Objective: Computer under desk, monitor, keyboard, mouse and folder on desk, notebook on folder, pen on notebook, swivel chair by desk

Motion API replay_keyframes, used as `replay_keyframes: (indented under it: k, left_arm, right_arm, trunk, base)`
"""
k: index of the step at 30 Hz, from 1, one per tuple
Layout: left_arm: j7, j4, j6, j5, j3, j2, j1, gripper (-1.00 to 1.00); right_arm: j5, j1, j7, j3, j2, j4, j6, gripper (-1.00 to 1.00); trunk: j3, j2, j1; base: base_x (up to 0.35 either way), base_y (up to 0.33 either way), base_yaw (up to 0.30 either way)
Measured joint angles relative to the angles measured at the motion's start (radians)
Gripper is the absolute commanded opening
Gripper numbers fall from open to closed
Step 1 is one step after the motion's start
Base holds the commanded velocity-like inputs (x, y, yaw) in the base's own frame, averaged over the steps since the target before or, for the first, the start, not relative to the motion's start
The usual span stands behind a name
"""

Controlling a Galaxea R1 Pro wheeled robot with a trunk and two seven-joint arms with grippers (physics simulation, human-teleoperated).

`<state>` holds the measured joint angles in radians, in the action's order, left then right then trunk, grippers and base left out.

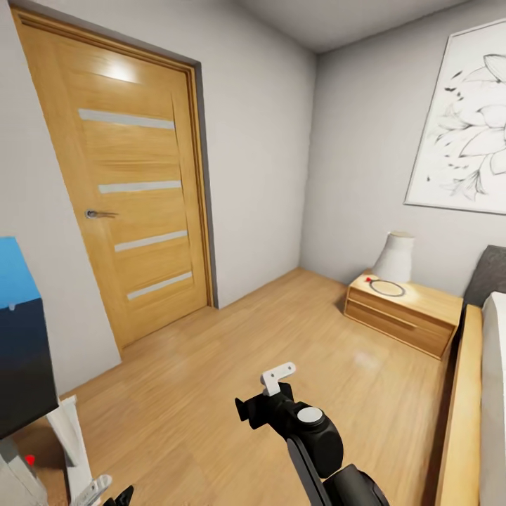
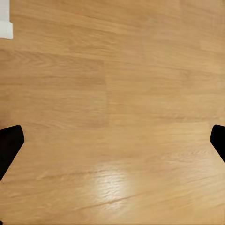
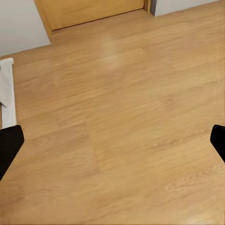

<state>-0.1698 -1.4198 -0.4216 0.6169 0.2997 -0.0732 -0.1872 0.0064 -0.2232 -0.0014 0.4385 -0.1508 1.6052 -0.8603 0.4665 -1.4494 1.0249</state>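
Note:
None of the desk items shows plainly. A dark flat thing with a bright blue upper part (image 1: pixel 17 337) stands at the left edge of the head view; what it is I cannot tell. My right arm (image 1: pixel 313 429) reaches forward low in the middle over the wooden floor (image 1: pixel 232 351). In the left wrist view my left gripper (image 2: pixel 112 145) is open, its black fingertips (image 2: pixel 9 145) far apart above bare floor. In the right wrist view my right gripper (image 3: pixel 112 145) is open too, nothing between its fingertips (image 3: pixel 9 147).
A closed wooden door (image 1: pixel 133 190) is ahead on the left. A low wooden nightstand (image 1: pixel 404 313) with a white lamp (image 1: pixel 395 256) stands at the right, beside a bed frame (image 1: pixel 460 422). A white upright part (image 1: pixel 70 436) stands below the dark thing.

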Motion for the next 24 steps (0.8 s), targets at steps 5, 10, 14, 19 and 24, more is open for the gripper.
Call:
replay_keyframes:
  k: [5,10,14,19,24]
  left_arm:
    - [0.001,0.0,0.0,-0.001,0.0,-0.001,0.0,1.0]
    - [0.001,0.001,0.001,-0.001,0.0,-0.002,0.0,1.0]
    - [0.002,0.001,0.001,-0.002,0.0,-0.001,0.0,1.0]
    - [0.002,0.003,0.001,-0.002,0.0,-0.001,0.0,1.0]
    - [0.003,0.006,0.001,-0.003,0.0,-0.001,0.0,1.0]
  right_arm:
    - [0.0,0.0,0.0,-0.002,0.0,0.0,0.001,1.0]
    - [-0.003,0.0,0.0,-0.002,0.001,0.0,0.003,1.0]
    - [-0.003,0.0,0.0,-0.002,0.001,0.001,0.005,1.0]
    - [-0.004,0.0,0.0,-0.001,0.001,0.001,0.007,1.0]
    - [-0.004,0.0,0.0,-0.002,0.001,0.001,0.008,1.0]
  trunk:
    - [0.0,0.0,0.0]
    - [0.0,0.0,0.0]
    - [0.0,0.0,-0.001]
    - [0.0,0.0,-0.001]
    - [0.0,0.0,-0.001]
  base:
    - [0.16,0.0,0.091]
    - [0.282,0.0,0.028]
    - [0.319,0.0,0.01]
    - [0.331,0.0,0.004]
    - [0.337,0.0,0.001]
